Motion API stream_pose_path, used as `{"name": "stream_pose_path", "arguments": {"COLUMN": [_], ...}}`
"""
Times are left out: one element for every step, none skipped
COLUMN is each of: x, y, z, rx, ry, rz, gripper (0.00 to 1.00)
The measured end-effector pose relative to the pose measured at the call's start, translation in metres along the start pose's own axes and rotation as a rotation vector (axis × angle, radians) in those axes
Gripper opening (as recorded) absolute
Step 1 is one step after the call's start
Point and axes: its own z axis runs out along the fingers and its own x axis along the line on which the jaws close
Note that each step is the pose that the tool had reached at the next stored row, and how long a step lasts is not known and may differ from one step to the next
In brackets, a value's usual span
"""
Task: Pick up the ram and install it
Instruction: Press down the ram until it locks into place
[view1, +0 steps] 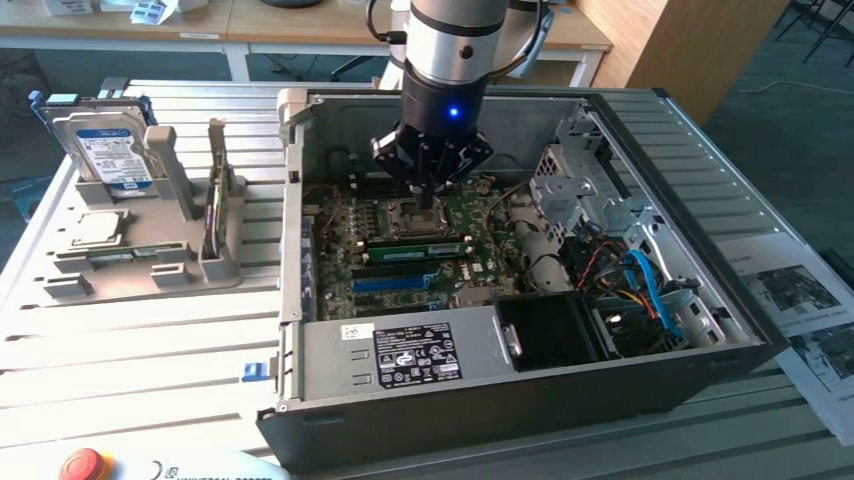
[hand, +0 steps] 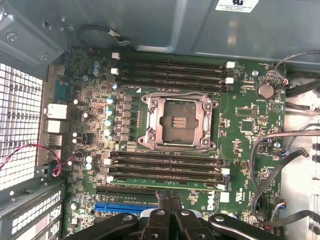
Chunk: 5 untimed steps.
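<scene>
- Exterior view: arm reaching down into the open computer case, its hand closed with nothing visibly held, hovering over the motherboard near the empty processor socket.
- Ram: one green stick lying along a slot, just beside the hand, on the power supply's side.
- Case walls enclose the board on all sides; the top is open.
- Wrist view: closed fingers over the blue slot; two banks of memory slots flank the socket.
- Surface: one grey fixture carrying one hard drive.
</scene>
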Motion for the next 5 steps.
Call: {"name": "stream_pose_path", "arguments": {"x": [0.0,0.0,0.0,0.0,0.0], "y": [0.0,0.0,0.0,0.0,0.0], "z": [0.0,0.0,0.0,0.0,0.0], "rx": [0.0,0.0,0.0,0.0,0.0], "ry": [0.0,0.0,0.0,0.0,0.0], "rz": [0.0,0.0,0.0,0.0,0.0], "gripper": [0.1,0.1,0.1,0.1,0.1]}}
